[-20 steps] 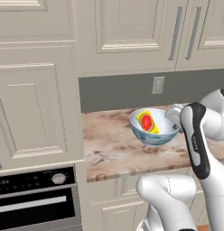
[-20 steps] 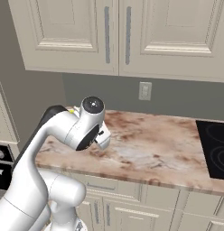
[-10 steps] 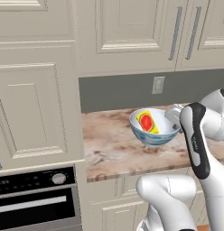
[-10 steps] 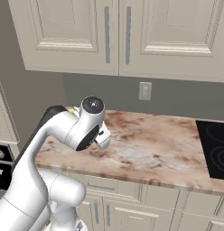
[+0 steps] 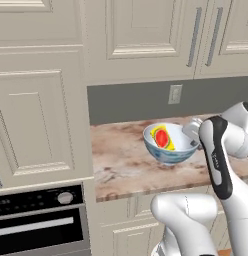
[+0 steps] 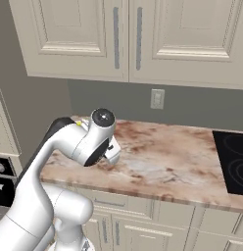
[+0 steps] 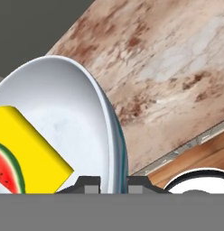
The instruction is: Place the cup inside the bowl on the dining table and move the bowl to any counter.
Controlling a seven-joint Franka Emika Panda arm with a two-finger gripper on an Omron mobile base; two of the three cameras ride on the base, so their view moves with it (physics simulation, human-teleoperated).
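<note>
The bowl [image 5: 171, 148], white inside and blue-grey outside, is over the marbled counter [image 5: 121, 167]; whether its base touches the stone I cannot tell. The yellow cup [image 5: 163, 138] lies tilted inside it, showing a red watermelon pattern. My gripper [image 5: 192, 131] is at the bowl's right rim, shut on it. In the hand view the bowl [image 7: 64, 117] has its rim pinched between the two fingertips [image 7: 89, 183] of my gripper [image 7: 113, 182], and the cup [image 7: 30, 151] lies at the lower left. In the right base view my arm hides the bowl above the counter [image 6: 157, 159].
A tall cream cabinet [image 5: 41, 110] stands left of the counter, with an oven [image 5: 36, 220] below it. Upper cabinets hang overhead, and a white outlet [image 5: 174, 94] is on the grey wall. A black cooktop [image 6: 233, 162] lies at the counter's right end.
</note>
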